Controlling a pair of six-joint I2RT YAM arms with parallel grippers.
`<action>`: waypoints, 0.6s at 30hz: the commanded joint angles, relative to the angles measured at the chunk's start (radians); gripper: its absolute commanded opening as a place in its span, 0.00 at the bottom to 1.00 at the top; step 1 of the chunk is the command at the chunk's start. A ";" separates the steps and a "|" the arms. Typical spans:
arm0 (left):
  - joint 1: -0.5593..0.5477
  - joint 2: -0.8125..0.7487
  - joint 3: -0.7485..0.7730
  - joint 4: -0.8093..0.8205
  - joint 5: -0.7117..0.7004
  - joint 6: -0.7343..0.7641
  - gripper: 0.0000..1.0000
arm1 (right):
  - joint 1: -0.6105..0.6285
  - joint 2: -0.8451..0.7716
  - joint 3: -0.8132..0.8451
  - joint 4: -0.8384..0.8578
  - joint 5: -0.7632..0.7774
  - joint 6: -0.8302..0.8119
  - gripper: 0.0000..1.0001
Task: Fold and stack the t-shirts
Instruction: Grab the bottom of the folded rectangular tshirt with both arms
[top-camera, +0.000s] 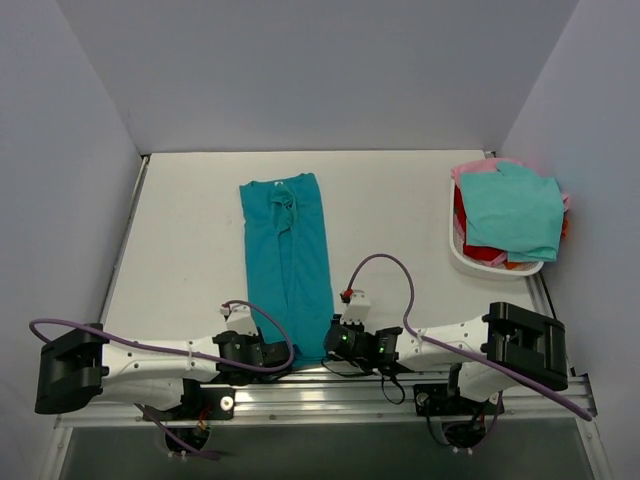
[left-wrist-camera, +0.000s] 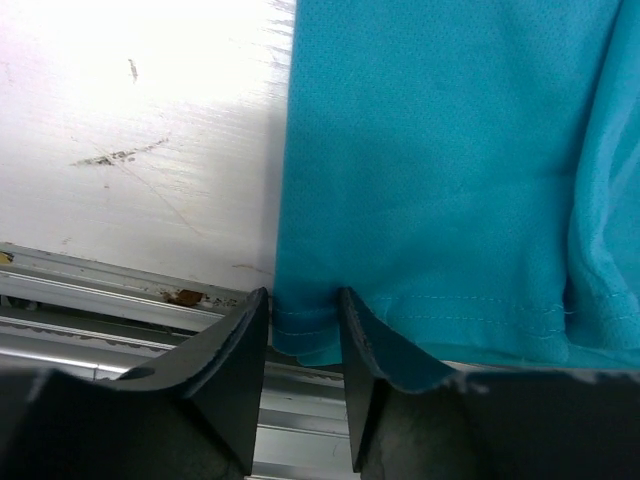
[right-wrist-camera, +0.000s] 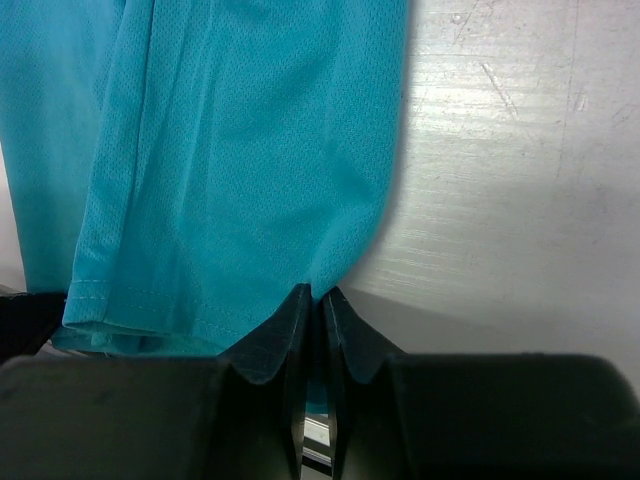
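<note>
Nearest to us in the top view, the two arm bases (top-camera: 70, 368) sit on an aluminium rail (top-camera: 300, 388) along the table's near edge, and both arms fold inward toward the middle.

White table (top-camera: 185, 230): we see pale walls (top-camera: 60, 150) close it in on the left, far and right sides. Bare surface lies open to the left of the cloth and again between the cloth and the basket.

Teal-blue t-shirt (top-camera: 290, 260): it lies flat as a long narrow strip, collar toward the far wall and hem at the near edge. Its long edges run nearly straight. In the left wrist view the stitched hem (left-wrist-camera: 450, 310) runs just past the table edge over the rail.

White basket (top-camera: 468, 262): it stands at the right edge, well apart from the strip. An aqua-green t-shirt (top-camera: 512, 212) is heaped on top, with a red shirt (top-camera: 480, 250) and a pink shirt (top-camera: 470, 168) showing beneath and behind it.

Left gripper (top-camera: 278, 354) (left-wrist-camera: 303, 312): its fingers (left-wrist-camera: 238, 345) stand narrowly apart with the hem's left corner loose between them.

Right gripper (top-camera: 333, 348) (right-wrist-camera: 312, 298): its fingers (right-wrist-camera: 270, 345) are drawn to a thin slit, nipping the hem's right corner.

Purple cables (top-camera: 385, 262) loop above each arm.
</note>
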 joint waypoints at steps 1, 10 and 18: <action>0.006 0.046 -0.063 0.175 -0.005 -0.066 0.40 | -0.005 0.025 0.000 -0.037 0.015 -0.011 0.06; 0.008 -0.017 -0.093 0.116 -0.048 -0.093 0.25 | -0.011 0.039 0.005 -0.040 0.019 -0.018 0.00; 0.006 -0.081 -0.093 0.058 -0.063 -0.093 0.05 | -0.011 0.013 0.001 -0.120 0.057 0.015 0.00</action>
